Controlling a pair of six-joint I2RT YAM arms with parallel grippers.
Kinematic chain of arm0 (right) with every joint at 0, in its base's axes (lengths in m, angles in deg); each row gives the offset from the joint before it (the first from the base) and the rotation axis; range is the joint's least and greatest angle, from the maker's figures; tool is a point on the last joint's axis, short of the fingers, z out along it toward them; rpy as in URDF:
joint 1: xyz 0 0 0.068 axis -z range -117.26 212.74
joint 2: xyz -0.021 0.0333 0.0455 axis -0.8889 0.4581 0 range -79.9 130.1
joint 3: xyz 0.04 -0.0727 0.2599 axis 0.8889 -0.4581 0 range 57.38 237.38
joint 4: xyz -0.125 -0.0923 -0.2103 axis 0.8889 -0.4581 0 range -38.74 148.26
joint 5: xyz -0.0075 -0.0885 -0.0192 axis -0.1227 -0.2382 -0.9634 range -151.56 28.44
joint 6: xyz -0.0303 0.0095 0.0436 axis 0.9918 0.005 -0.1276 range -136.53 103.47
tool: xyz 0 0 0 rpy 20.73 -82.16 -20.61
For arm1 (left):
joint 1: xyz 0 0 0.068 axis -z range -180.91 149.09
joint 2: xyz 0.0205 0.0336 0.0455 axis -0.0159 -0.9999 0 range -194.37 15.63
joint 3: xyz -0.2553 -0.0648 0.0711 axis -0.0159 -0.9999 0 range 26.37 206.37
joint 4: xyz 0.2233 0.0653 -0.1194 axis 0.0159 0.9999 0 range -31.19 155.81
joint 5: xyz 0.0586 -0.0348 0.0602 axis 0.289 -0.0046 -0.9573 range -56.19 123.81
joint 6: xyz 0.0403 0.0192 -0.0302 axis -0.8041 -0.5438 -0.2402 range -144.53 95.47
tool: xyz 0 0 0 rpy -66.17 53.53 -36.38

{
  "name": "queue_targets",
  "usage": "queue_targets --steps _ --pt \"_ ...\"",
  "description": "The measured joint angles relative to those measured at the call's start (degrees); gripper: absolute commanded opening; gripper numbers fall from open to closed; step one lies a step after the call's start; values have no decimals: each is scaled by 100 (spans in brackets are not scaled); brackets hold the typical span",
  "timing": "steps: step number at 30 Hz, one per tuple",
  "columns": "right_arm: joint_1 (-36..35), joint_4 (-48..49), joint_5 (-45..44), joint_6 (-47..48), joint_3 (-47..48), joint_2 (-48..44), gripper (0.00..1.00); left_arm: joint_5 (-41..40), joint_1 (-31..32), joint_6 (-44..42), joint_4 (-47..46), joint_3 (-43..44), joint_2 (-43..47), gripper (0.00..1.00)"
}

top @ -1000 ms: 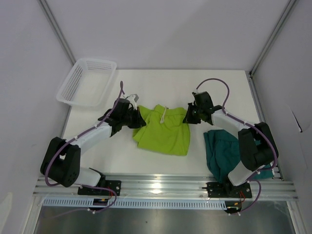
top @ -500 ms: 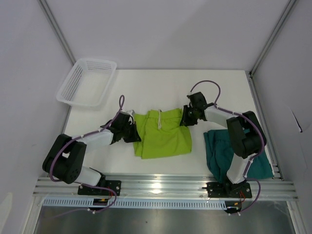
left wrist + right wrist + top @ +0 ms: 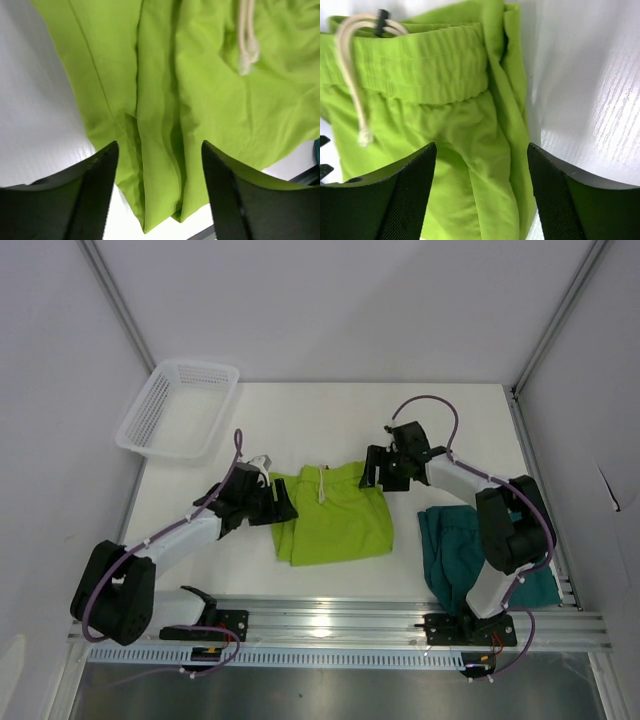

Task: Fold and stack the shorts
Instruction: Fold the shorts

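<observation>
Both my left gripper [image 3: 160, 150] and my right gripper [image 3: 480, 150] stand wide, gripping nothing, over the lime shorts [image 3: 335, 510] lying flat at the frame's centre. The teal shorts [image 3: 450, 548], seemingly bunched, sit lower right, partly hidden.

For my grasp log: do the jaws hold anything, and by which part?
Nothing is held: the left gripper and right gripper have open jaws above the lime shorts.
</observation>
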Motion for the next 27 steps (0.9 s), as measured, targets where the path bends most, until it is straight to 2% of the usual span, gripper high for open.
queue_targets --steps 3,4,12,18,27 --pt "42 -4 109 59 -2 -181 77 -33 0 9 111 118 234 95" --pt "66 17 160 76 -22 -227 77 -44 0 37 144 133 299 99" --pt "317 166 538 188 -525 -330 80 -337 -96 164 411 105 531 99" --pt "345 227 691 317 -575 -264 80 -170 -210 155 138 35 155 99" --pt "345 542 1165 404 -667 63 72 186 -376 44 -398 -63 -483 99"
